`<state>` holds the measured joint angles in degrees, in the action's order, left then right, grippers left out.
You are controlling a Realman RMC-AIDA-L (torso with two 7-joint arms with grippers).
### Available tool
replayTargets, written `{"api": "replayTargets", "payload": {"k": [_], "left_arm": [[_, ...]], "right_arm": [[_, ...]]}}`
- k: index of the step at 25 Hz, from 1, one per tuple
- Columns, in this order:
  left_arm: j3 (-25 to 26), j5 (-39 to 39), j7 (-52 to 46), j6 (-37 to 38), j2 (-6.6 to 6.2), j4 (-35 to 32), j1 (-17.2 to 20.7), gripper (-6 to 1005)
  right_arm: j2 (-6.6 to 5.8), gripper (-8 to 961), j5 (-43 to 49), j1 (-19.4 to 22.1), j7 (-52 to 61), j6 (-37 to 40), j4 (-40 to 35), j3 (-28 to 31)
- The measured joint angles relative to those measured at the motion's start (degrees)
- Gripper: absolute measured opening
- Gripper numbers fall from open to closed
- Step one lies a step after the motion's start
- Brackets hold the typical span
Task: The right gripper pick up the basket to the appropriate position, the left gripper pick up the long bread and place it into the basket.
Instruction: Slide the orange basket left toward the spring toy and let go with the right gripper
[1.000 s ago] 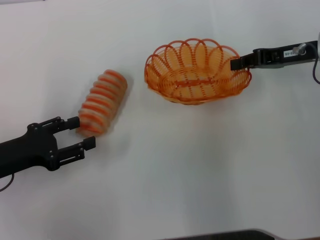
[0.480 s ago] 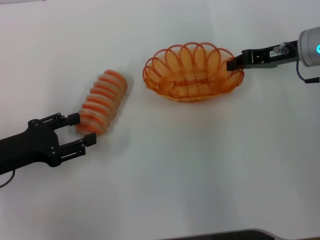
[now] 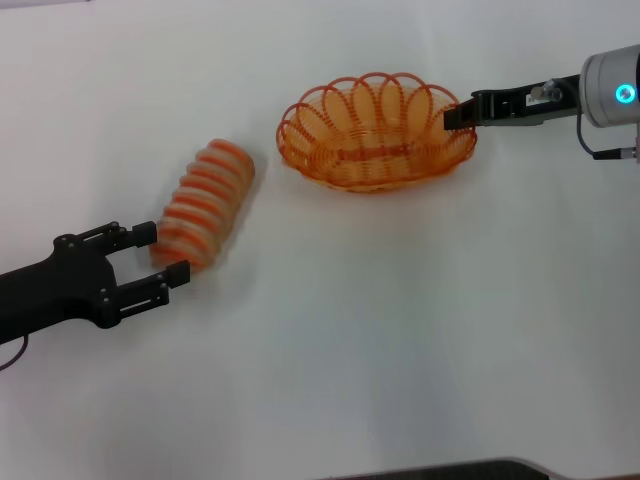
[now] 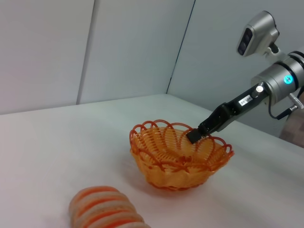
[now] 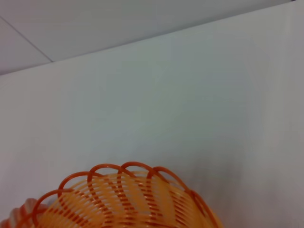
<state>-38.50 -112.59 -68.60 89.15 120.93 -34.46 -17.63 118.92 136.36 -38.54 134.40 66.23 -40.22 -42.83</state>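
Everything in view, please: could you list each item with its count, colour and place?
Basket: one, orange wire, on the table's far right-centre, its right rim in the right gripper.
Long bread: one, tan with orange stripes, on the table left of the basket, its near end between the left gripper's fingers.
Table: one, white, under everything.
Walls: grey panels, behind the table.
Left gripper: one, black, open, near left, around the bread's near end.
Right gripper: one, black, far right, shut on the basket's rim.
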Motion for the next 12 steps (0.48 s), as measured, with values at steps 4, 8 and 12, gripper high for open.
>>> {"api": "replayTargets", "payload": {"k": [4,8,12], "left_arm": [[-0.11,0.0,-0.06,-0.37,0.0,0.0,-0.17,721],[-0.15,0.0,-0.09,-0.47,0.07,0.0,-0.19,722],[-0.06,0.0,-0.11,-0.51,0.09,0.0,-0.2,723]], "right_arm": [[0.34,86,-0.22,-0.55,0.1,-0.25,0.59,0.33],[0.42,86,-1.17,-0.67,0.44,-0.32,0.99,0.01],[0.43,86,-1.51,-0.73,0.6,-0.34,2.2,0.19]]}}
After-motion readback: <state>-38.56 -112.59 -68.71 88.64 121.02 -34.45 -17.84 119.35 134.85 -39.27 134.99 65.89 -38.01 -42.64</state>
